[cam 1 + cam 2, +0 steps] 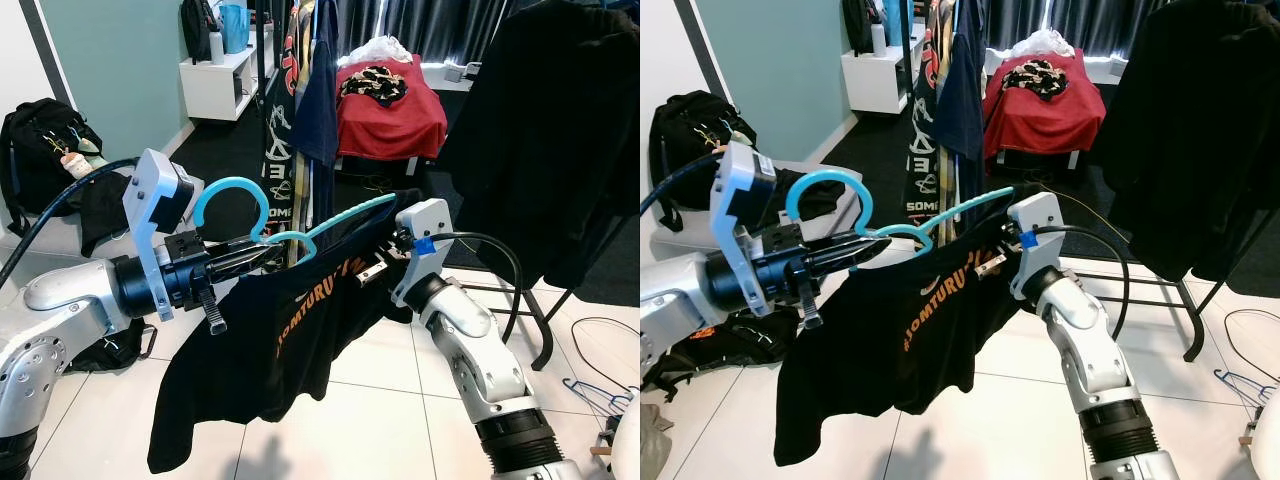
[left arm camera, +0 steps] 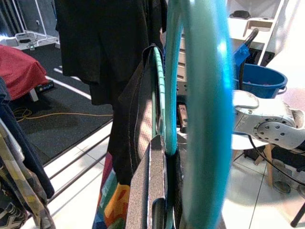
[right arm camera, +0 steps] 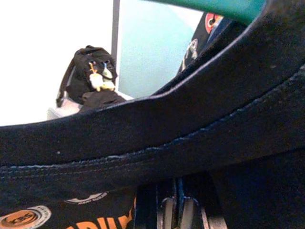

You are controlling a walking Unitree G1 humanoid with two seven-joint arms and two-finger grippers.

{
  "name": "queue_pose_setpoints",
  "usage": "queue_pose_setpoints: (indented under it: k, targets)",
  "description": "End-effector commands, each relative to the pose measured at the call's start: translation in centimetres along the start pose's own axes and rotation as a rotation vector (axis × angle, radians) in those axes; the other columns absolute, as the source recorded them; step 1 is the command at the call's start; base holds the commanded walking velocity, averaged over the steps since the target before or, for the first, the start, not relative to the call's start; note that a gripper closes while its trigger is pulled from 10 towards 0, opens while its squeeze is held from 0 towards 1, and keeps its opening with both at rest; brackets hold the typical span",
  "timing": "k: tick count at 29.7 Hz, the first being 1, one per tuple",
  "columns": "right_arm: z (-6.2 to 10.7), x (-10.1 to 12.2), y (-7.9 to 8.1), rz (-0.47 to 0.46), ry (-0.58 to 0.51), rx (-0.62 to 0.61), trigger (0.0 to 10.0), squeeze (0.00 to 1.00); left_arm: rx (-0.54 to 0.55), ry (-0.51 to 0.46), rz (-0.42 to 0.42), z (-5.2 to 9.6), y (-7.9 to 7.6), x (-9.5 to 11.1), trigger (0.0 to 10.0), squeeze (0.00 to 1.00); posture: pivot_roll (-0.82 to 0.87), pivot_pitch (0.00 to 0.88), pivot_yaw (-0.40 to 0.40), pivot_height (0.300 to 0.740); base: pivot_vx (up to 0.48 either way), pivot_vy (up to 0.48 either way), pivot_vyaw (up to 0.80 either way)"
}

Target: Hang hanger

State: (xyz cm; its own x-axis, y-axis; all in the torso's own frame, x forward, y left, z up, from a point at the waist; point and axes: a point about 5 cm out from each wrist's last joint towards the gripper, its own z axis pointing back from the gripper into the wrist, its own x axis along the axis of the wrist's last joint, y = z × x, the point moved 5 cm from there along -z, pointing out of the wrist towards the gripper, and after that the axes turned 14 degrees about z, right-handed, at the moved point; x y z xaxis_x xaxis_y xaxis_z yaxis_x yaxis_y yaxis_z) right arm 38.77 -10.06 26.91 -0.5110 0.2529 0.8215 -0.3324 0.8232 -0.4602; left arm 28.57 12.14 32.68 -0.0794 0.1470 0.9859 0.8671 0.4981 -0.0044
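Observation:
A teal plastic hanger [image 1: 338, 220] carries a black T-shirt [image 1: 290, 335] with orange lettering, held up at chest height in front of me. My left gripper [image 1: 268, 256] is shut on the hanger just below its hook [image 1: 232, 188]; the left wrist view shows the hanger [image 2: 202, 119] running up between the fingers [image 2: 150, 191]. My right gripper [image 1: 378, 268] is at the shirt's far shoulder, under the hanger's arm. Its fingertips are buried in the fabric. In the right wrist view the fingers [image 3: 167, 210] are pressed together on the black cloth [image 3: 190, 129].
A clothes rack with hanging garments [image 1: 312, 90] stands straight ahead. A big black garment [image 1: 560, 130] hangs on a stand at the right, whose legs [image 1: 535, 310] reach the floor. Also around: a red-covered seat [image 1: 392, 115], a black backpack [image 1: 40, 140], a white shelf [image 1: 215, 80], and loose hangers on the floor [image 1: 600, 395].

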Motion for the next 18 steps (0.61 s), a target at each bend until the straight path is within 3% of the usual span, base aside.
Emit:
queue_pose_setpoints:
  k: [1, 5, 10, 12, 18]
  targets:
    - [-0.1, 0.5, -0.5, 0.037, -0.019, -0.035, 0.0, 0.0, -0.021, 0.002, -0.014, 0.0, -0.6, 0.0, 0.0, 0.0, -0.03, 0.182, -0.024, 0.74, 0.0, 0.0, 0.0]
    - [0.2, 0.8, -1.0, 0.057, -0.02, -0.074, 0.0, 0.0, 0.005, 0.013, -0.022, 0.0, -0.1, -0.3, 0.0, 0.0, -0.03, 0.182, -0.024, 0.74, 0.0, 0.0, 0.0]
    - [2.1, 0.9, -1.4, 0.1, 0.012, -0.158, 0.0, 0.0, 0.102, 0.031, -0.047, -0.3, 1.9, -1.0, 0.0, 0.0, -0.04, 0.189, -0.016, 0.74, 0.0, 0.0, 0.0]
    - [3.7, 0.6, -0.9, 0.095, 0.043, -0.172, 0.0, 0.0, 0.176, 0.03, -0.074, -0.6, 3.5, -1.1, 0.0, 0.0, -0.05, 0.191, -0.013, 0.74, 0.0, 0.0, 0.0]
    - [5.5, 1.3, 1.0, 0.077, 0.043, -0.131, 0.0, 0.0, 0.281, 0.017, -0.124, -1.3, 5.6, -0.8, 0.0, 0.0, -0.07, 0.197, -0.006, 0.74, 0.0, 0.0, 0.0]
